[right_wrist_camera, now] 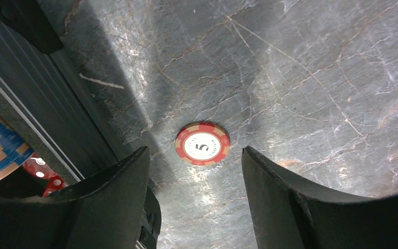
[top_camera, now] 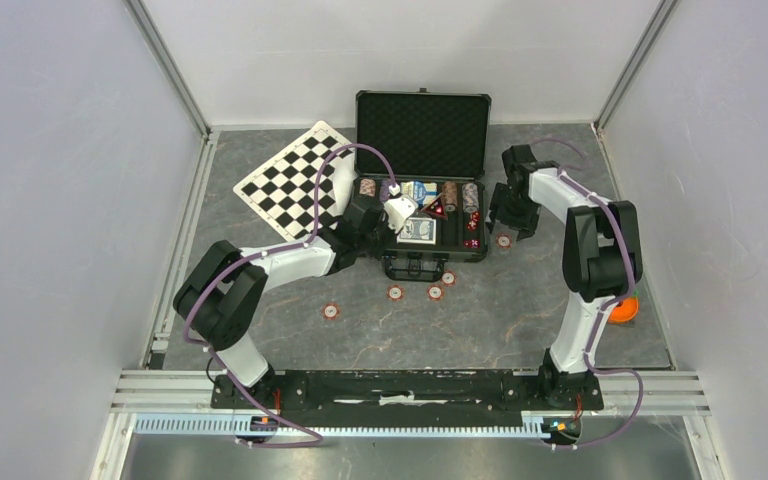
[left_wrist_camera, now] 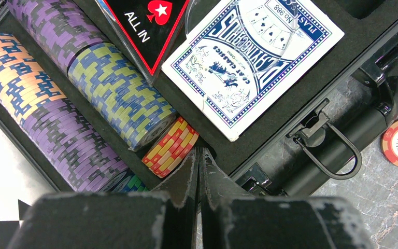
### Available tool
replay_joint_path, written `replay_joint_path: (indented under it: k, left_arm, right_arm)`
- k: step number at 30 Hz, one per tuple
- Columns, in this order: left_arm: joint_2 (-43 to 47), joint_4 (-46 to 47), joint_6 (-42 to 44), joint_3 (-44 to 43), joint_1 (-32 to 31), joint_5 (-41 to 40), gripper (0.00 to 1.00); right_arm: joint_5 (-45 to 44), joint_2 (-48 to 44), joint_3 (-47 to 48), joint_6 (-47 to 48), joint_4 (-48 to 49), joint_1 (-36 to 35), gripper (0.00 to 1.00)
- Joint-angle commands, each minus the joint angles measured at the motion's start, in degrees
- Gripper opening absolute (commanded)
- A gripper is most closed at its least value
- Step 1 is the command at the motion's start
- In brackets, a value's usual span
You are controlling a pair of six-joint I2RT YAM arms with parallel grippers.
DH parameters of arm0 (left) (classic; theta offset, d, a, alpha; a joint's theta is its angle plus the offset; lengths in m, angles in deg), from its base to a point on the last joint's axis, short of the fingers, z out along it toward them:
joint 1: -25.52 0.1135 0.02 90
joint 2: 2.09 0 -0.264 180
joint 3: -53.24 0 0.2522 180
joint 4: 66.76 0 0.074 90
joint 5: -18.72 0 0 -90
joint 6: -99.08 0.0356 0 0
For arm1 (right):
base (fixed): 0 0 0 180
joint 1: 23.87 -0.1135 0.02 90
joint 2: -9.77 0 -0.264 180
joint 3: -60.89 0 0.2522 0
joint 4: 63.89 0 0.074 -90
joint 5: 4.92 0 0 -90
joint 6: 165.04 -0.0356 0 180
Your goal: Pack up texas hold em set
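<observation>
The black case point(top_camera: 422, 130) lies open mid-table, lid up. Its foam base holds rows of striped chips point(left_wrist_camera: 119, 93), a blue card deck point(left_wrist_camera: 249, 62) and a black "ALL IN" button point(left_wrist_camera: 145, 26). My left gripper point(left_wrist_camera: 199, 153) is shut with nothing between its fingers, its tip beside a short red-and-yellow chip stack point(left_wrist_camera: 172, 146) at the case's front wall. My right gripper point(right_wrist_camera: 195, 151) hangs open above the table just right of the case, with a red "5" chip point(right_wrist_camera: 202, 143) lying flat between and just ahead of its fingers. Red dice point(right_wrist_camera: 44, 174) show inside the case.
Several more red chips lie on the table in front of the case, such as one point(top_camera: 395, 292) and another point(top_camera: 331, 311). A checkered board point(top_camera: 295, 180) lies to the left of the case. An orange object point(top_camera: 622, 308) sits by the right arm. The case handle point(left_wrist_camera: 352, 129) faces the arms.
</observation>
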Motion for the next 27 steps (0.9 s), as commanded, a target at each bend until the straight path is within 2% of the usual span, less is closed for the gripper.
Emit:
replay_joint_path:
  k: [1,15,27]
  left_arm:
    - [1.03,1.2,-2.34,-0.08,-0.77,2.72,0.06]
    - [1.18,1.2,-2.23,0.01,-0.77,2.54,0.06]
    - [1.21,1.2,-2.17,0.07,-0.77,2.45,0.06]
  right_arm:
    - [-2.09,0.5,0.79,-1.13,-0.17,-1.12,0.71]
    - [-2.38,1.49,-4.06,-0.91,2.67,-1.24,0.67]
    - [-2.18,1.35,-6.46,-1.25,4.58,-0.93,0.54]
